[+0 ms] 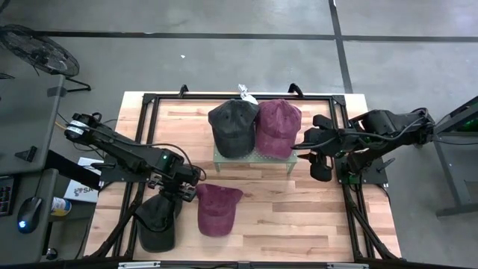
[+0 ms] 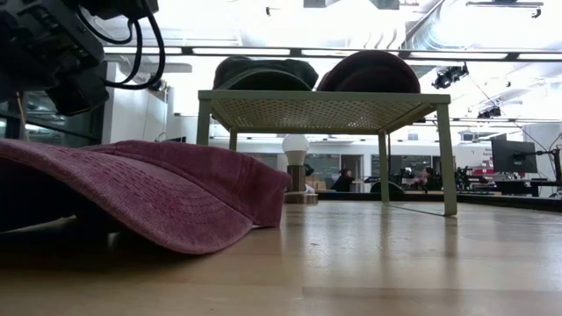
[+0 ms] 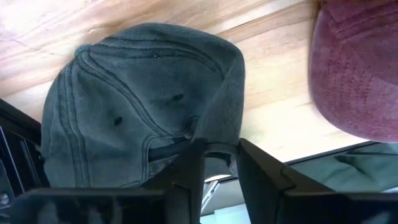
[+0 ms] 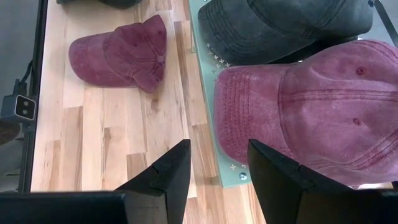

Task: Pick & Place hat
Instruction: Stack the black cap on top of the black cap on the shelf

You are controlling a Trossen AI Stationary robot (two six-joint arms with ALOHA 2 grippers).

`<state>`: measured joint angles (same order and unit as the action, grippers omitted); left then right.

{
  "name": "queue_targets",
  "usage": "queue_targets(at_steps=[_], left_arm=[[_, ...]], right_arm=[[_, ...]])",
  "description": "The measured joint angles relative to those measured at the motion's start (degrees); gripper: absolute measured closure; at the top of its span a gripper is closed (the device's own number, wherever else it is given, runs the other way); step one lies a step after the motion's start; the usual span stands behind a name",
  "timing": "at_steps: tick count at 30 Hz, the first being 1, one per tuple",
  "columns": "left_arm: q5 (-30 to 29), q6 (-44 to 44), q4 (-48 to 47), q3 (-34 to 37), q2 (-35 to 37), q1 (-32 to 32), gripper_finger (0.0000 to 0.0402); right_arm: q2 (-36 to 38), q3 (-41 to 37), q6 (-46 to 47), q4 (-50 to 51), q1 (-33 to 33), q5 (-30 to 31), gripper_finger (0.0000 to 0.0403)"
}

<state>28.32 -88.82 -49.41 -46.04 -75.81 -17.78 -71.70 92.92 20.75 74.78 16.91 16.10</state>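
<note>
No brand name or legible writing shows on any cap. A white tag [image 1: 246, 94] lies at the far edge of the rack, and a white sheet with dark print [image 1: 81, 188] sits under the left arm at the table's left edge; its lettering is too small to read.

Four caps are present. A dark grey cap [image 1: 233, 127] and a maroon cap [image 1: 278, 127] sit side by side, touching, on the pale green perforated rack [image 1: 251, 161] in the middle of the far half of the wooden table [image 1: 299, 217]. In the low view both crowns rise above the rack's top. A second maroon cap [image 1: 216, 208] lies flat on the table in front of the rack. A second dark grey cap [image 1: 157, 218] lies just to the left of it, near the front-left corner. All four are washed cotton with stitched panel seams and small eyelets; the maroon cap in the left wrist view shows rows of stitching on its brim.

The left gripper [image 1: 179, 188] is over the rear edge of the second dark grey cap. In the left wrist view its fingers [image 3: 186, 174] stand close together with a narrow gap, the cap's back edge beside them; whether they pinch the fabric cannot be determined.

The right gripper [image 1: 308, 139] is beside the rack's right end, near the maroon cap. Its fingers [image 4: 168, 171] are spread apart and hold nothing.
</note>
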Motion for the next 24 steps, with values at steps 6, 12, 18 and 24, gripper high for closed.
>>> queue_targets(at_steps=[6,12,18,24], left_arm=[[-0.17,0.08,0.0,0.0,0.0,0.0,0.0346],[-0.34,0.47,0.07,0.0,0.0,0.0,0.0394],[-0.29,2.62,1.98,-0.01,0.02,0.0,0.0398],[-0.53,6.49,1.78,-5.93,0.61,0.0,0.0399]], right_arm=[[0.0,0.0,0.15,0.0,0.0,0.0,0.0253],[0.0,0.0,0.17,0.0,0.0,0.02,0.0253],[0.0,0.0,0.17,0.0,0.02,0.26,0.0252],[0.0,0.0,0.39,-0.02,0.0,0.25,0.0253]])
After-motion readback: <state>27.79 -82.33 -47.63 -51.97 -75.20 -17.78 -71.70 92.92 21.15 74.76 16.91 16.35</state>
